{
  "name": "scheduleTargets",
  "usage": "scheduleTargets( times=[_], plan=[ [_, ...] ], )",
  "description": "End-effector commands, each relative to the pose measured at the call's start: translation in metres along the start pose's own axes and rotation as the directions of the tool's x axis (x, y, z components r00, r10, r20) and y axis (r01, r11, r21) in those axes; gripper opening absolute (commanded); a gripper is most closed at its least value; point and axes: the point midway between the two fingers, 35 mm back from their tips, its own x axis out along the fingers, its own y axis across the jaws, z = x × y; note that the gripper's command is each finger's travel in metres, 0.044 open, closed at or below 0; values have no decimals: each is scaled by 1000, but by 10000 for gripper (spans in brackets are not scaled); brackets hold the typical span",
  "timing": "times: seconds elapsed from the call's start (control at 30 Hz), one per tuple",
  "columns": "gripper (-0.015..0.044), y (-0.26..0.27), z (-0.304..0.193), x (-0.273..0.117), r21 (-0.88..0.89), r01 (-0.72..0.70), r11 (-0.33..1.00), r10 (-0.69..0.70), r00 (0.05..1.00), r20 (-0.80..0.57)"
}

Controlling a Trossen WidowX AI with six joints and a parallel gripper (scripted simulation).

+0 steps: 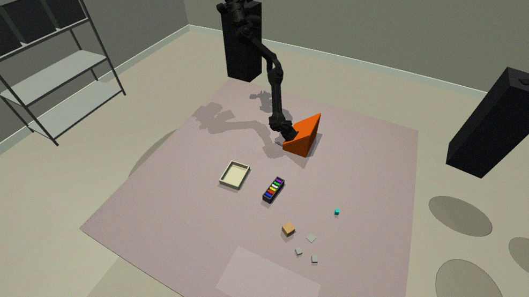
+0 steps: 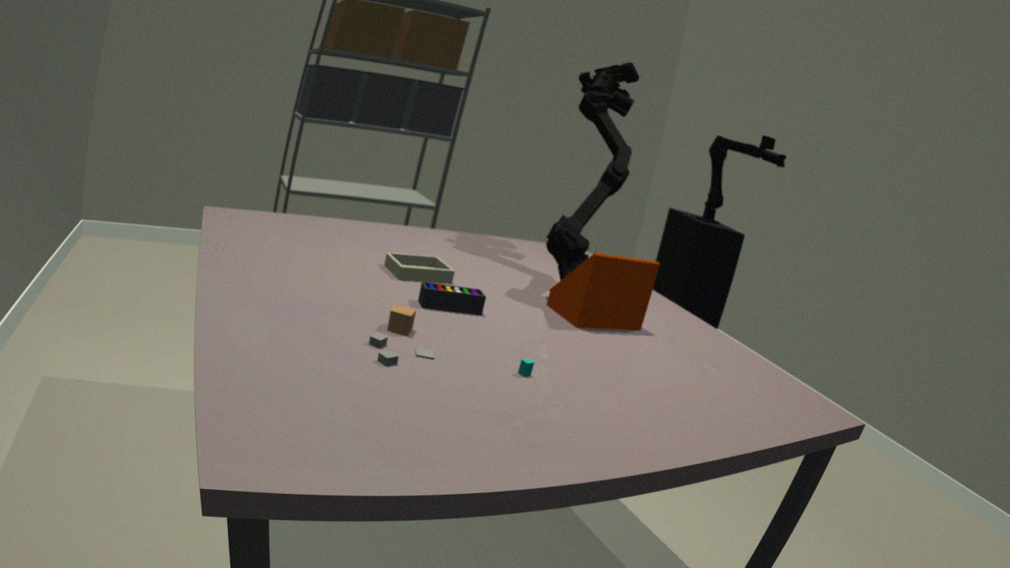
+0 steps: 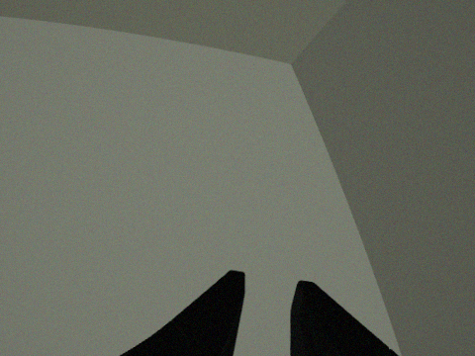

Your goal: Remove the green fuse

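Green fuse seated mid-row in fuse block, mid-tabletop beside tray. End effector raised high over the far edge, nearly closed on nothing. Best reopened, lowered vertically, centred over green only, clear of neighbours.
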Motion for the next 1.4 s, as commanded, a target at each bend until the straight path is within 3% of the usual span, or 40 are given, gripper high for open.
scheduleTargets(
  times=[0.0, 0.3, 0.7, 1.03, 1.37],
  plan=[
    [65, -52, -41, -15, 39, 136, 990, -132, 986, -104],
    [65, -158, -138, -81, 89, 462, 883, -409, 847, -339],
    [65, -254, -248, -222, 31, 821, 570, -662, 481, -575],
    [65, -280, -308, -357, -135, 951, 278, -723, 115, -681],
    [65, -272, -345, -515, -375, 927, -32, -680, -294, -671]
  ],
)
